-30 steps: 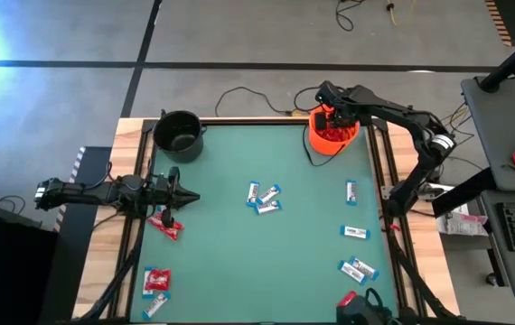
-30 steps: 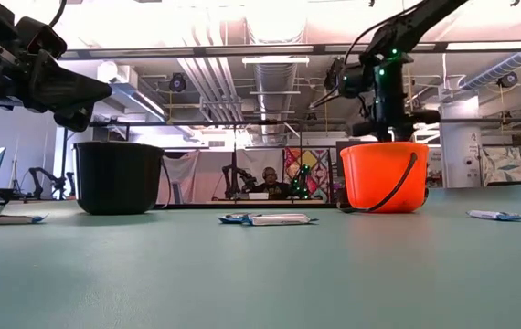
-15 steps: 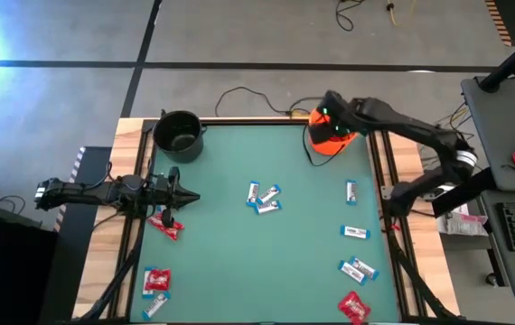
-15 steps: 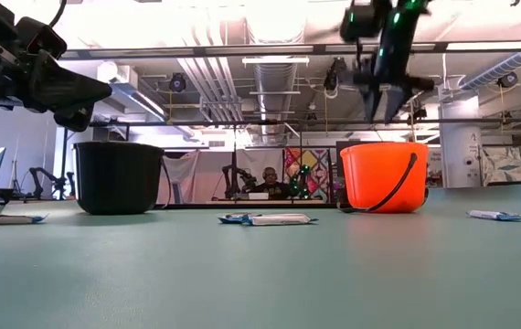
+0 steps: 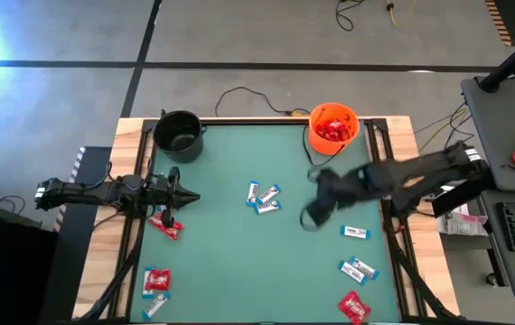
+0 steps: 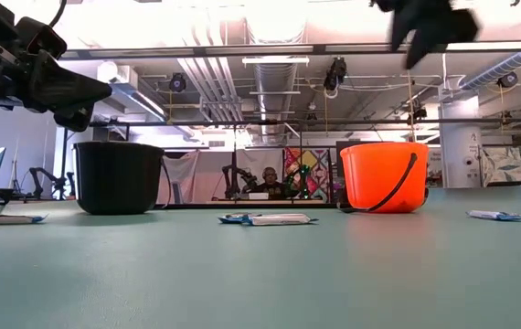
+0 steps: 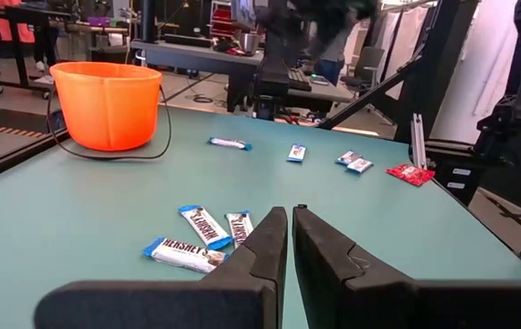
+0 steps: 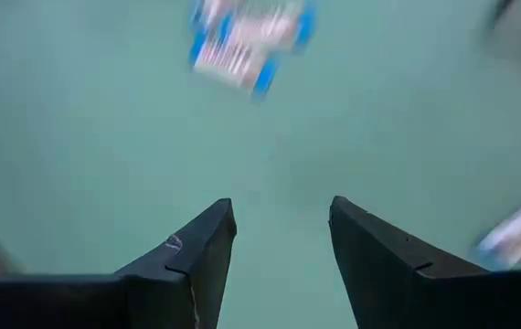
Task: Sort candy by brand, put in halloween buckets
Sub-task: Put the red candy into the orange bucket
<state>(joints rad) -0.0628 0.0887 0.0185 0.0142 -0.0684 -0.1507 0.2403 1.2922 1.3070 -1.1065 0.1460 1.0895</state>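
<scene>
The right gripper [image 5: 310, 217] hangs over the middle right of the mat in the high view, fingers partly open and holding nothing — its own wrist view shows bare green between the two dark tips and a white-and-blue bar [image 8: 249, 41] beyond them. That pose suits a reach for the red packet at the lower right rather than a drop.

The orange bucket [image 5: 332, 127] stands at the upper right corner of the green mat [image 5: 230, 262] with red packets inside it, so red evidently belongs there. The black bucket [image 5: 179, 134] stands at the upper left corner and looks empty from above, presumably meant for the bars.

The left gripper [image 5: 178, 192] waits at the mat's left edge, fingers nearly closed on nothing, just above a red packet [image 5: 165, 224].

Three bars [image 5: 264, 198] lie clustered at centre; more bars sit down the right side, and red packets remain at the lower left and lower right. The centre of the mat is open — room to move is good there, tighter along the wooden rails at both sides.
</scene>
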